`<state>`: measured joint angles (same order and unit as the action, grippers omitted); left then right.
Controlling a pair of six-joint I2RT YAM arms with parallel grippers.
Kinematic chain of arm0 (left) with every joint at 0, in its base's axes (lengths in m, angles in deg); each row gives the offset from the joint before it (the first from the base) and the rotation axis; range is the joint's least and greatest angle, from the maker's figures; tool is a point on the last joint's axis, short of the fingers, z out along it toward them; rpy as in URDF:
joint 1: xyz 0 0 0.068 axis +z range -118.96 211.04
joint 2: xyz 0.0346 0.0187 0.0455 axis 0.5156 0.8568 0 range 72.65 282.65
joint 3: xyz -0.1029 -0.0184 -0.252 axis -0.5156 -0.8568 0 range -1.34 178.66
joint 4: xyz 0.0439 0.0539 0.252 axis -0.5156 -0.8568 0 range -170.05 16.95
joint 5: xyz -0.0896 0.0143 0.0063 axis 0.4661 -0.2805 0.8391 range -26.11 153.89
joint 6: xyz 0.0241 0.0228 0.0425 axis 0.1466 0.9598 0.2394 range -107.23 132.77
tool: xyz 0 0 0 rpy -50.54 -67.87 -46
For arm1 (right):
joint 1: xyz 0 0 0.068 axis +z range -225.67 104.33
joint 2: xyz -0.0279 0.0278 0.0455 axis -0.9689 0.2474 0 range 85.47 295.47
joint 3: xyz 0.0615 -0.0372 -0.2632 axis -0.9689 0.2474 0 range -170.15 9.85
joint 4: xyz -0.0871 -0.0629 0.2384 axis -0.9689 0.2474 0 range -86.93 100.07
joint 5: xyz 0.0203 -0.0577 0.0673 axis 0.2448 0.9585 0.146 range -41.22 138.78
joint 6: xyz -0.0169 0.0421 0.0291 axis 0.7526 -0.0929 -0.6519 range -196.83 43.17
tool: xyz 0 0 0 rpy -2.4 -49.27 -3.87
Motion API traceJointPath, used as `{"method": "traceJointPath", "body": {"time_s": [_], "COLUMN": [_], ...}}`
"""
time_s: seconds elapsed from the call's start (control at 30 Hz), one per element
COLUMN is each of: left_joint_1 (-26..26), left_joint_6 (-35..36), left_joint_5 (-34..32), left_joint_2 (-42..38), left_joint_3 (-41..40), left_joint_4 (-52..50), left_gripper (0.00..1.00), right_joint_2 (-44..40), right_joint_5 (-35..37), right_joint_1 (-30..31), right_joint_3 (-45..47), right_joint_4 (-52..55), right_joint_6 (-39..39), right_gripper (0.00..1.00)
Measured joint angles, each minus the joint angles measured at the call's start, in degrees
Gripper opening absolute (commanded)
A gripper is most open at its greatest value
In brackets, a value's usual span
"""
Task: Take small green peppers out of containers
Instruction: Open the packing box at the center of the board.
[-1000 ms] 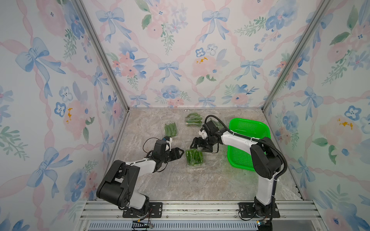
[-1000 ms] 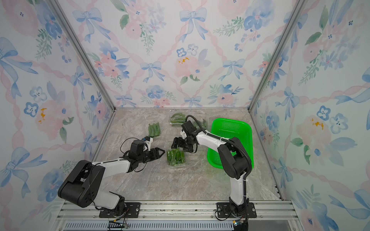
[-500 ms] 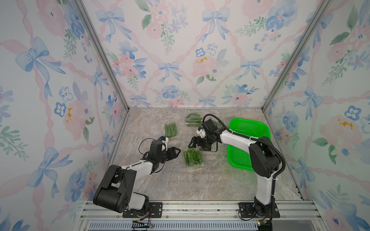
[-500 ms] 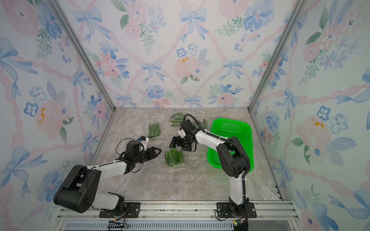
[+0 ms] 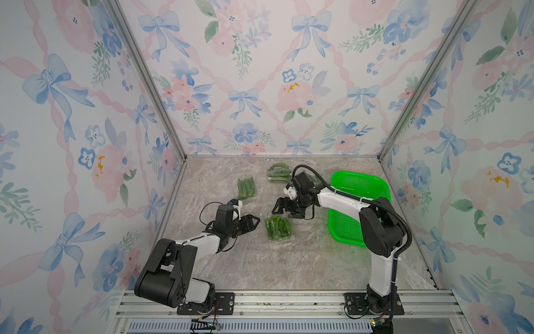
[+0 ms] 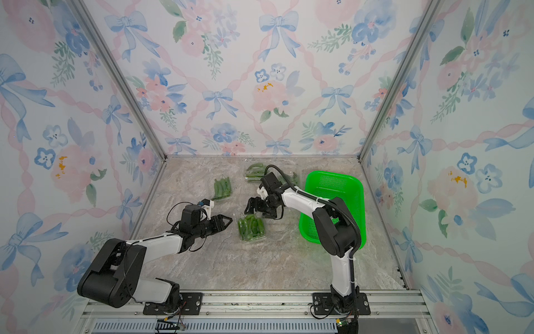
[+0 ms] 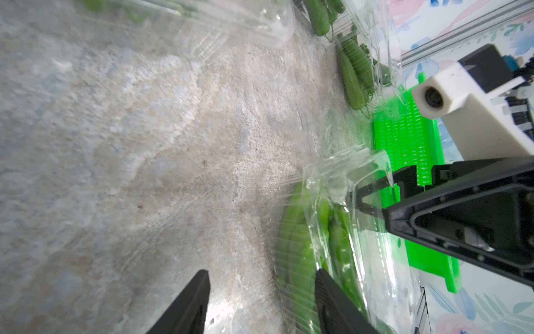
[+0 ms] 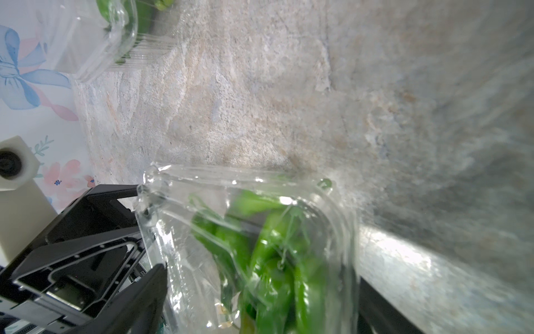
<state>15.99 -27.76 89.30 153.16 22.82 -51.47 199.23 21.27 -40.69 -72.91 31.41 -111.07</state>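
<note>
The small green peppers (image 5: 276, 226) lie packed in a clear container (image 5: 279, 236) on the table (image 5: 260, 269). It sits to the left of the green basket (image 5: 361, 185), apart from it and level with its near half. We see the right gripper (image 5: 286, 212) over this container's far end, its jaws spread wide with a finger at each side wall. We cannot tell whether they press the plastic. On the side away from the basket, the left gripper (image 5: 255, 221) has its fingers (image 7: 199, 292) apart over bare table, tips just beside the container's wall and clamping nothing. A second container (image 5: 246, 188) of peppers lies well to the basket's left. A third container (image 5: 278, 172) lies well to the left of the basket's far-left corner. A fourth container (image 6: 294, 177) lies just beside that corner, partly hidden behind the right wrist.
</note>
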Motion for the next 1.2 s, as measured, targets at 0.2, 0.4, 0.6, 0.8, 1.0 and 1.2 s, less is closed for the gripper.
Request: {"method": "traceJointPath", "body": {"time_s": [0.2,0.4,0.6,0.8,1.0,1.2], "left_joint_1": [0.0,0.0,0.0,0.0,0.0,0.0], "left_joint_6": [0.0,0.0,0.0,0.0,0.0,-0.1], "left_joint_5": [0.1,0.6,1.0,1.3,1.7,2.1], "left_joint_2": [0.4,0.8,1.5,2.6,2.7,2.7], "left_joint_3": [0.0,0.0,0.0,0.1,0.2,0.3], "left_joint_4": [0.1,0.2,0.7,1.1,1.7,2.4], "left_gripper": [0.61,0.61,0.61,0.61,0.61,0.61], "right_joint_2": [0.0,0.6,0.9,1.0,1.8,2.2], "right_joint_5": [0.0,0.0,-0.2,-0.4,-0.4,-0.4], "right_joint_1": [0.2,0.4,0.6,0.8,0.8,0.9], "right_joint_3": [-0.1,-0.1,-0.2,-1.1,-1.6,-1.7], "right_joint_4": [0.0,0.0,0.0,0.0,0.0,0.0], "right_joint_6": [0.0,0.0,0.0,0.0,0.0,0.0], "right_gripper": [0.91,0.91,0.91,0.91,0.9,0.9]}}
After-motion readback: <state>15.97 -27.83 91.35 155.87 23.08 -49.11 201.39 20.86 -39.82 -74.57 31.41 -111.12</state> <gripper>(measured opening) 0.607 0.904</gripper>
